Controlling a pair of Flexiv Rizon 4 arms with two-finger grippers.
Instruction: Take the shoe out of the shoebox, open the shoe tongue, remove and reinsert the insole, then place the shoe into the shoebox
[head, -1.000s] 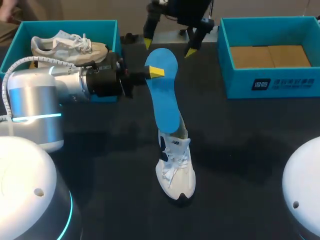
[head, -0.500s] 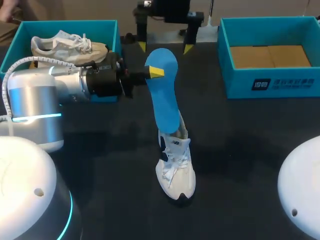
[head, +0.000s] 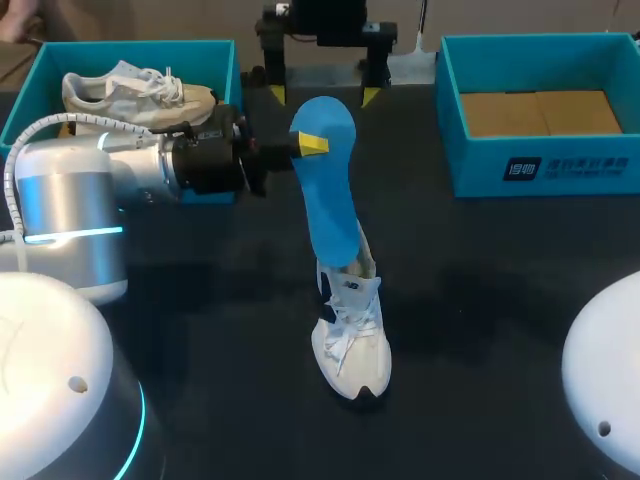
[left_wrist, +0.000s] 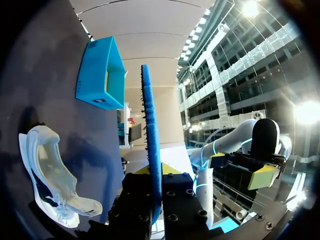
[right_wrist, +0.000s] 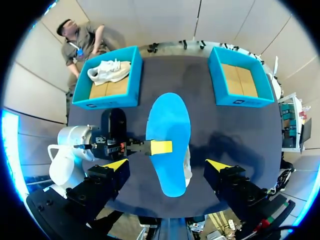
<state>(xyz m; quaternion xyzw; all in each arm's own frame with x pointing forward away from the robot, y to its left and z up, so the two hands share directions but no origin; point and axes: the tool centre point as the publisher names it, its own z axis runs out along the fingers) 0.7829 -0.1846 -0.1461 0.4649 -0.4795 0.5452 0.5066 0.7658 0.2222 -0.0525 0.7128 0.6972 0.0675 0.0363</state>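
My left gripper (head: 312, 143) is shut on the edge of a blue insole (head: 328, 190) and holds it flat above the table. Below the insole a white shoe (head: 352, 335) stands on the dark table, toe toward the near edge. In the left wrist view the insole (left_wrist: 150, 140) shows edge-on between the fingers of my left gripper (left_wrist: 152, 172), with the shoe (left_wrist: 50, 170) lying beside it. My right gripper (head: 322, 93) hangs open high over the table's far side. From the right wrist view it (right_wrist: 167, 165) looks straight down on the insole (right_wrist: 169, 135).
A blue shoebox (head: 130, 45) at the far left holds another white shoe (head: 135, 92). A second blue shoebox (head: 560, 165) at the far right shows only a cardboard floor. Dark tabletop lies open around the standing shoe.
My right gripper has turned from a tilt to level and shifted slightly left above the far side. The left arm, insole and shoe have stayed still.
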